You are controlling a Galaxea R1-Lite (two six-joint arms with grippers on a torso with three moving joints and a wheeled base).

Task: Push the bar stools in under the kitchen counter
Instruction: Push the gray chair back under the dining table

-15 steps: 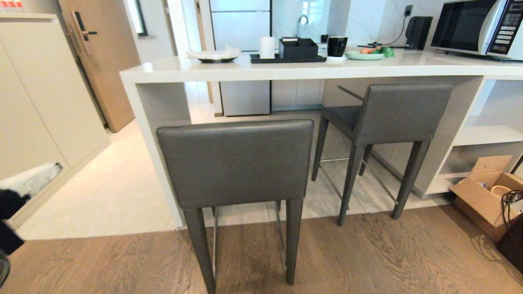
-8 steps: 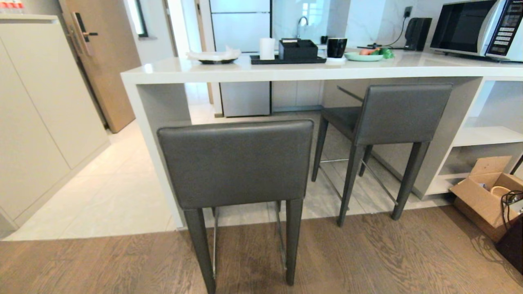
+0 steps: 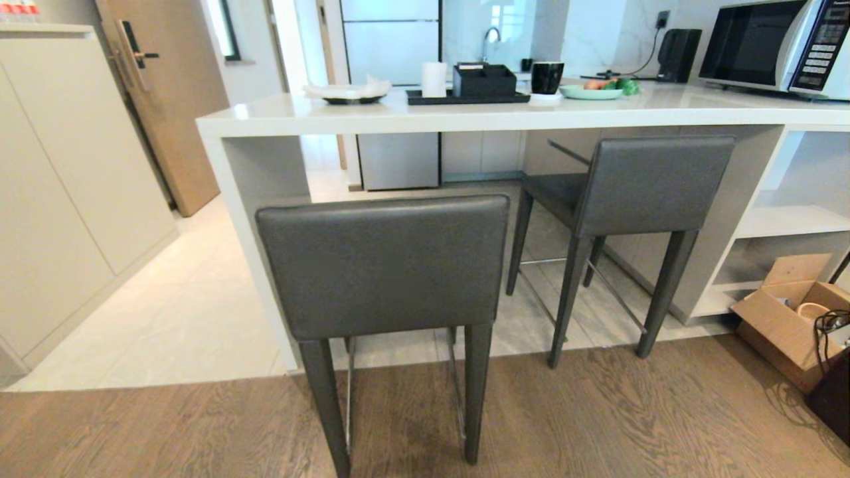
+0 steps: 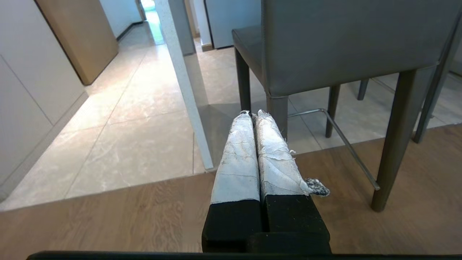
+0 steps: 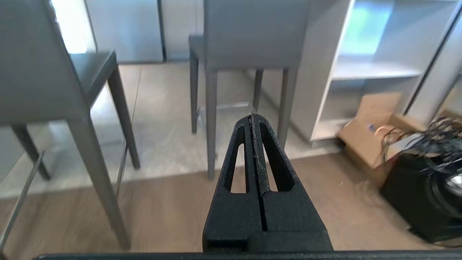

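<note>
Two bar stools (image 3: 383,265) stand at the kitchen counter (image 3: 465,116): the near one at 6 o'clock, the other (image 3: 654,182) at 2 o'clock, partly under the slab. Left gripper (image 4: 254,115) and right gripper (image 5: 251,117) are pressed closed, empty, above the floor.

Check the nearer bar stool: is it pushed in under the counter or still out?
Still out. The nearer bar stool stands with its rear legs on the wood floor, its backrest short of the kitchen counter.

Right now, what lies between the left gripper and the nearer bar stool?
Only bare wood floor, in the left wrist view. The left gripper, shut and empty, points at the nearer bar stool, touching nothing.
</note>
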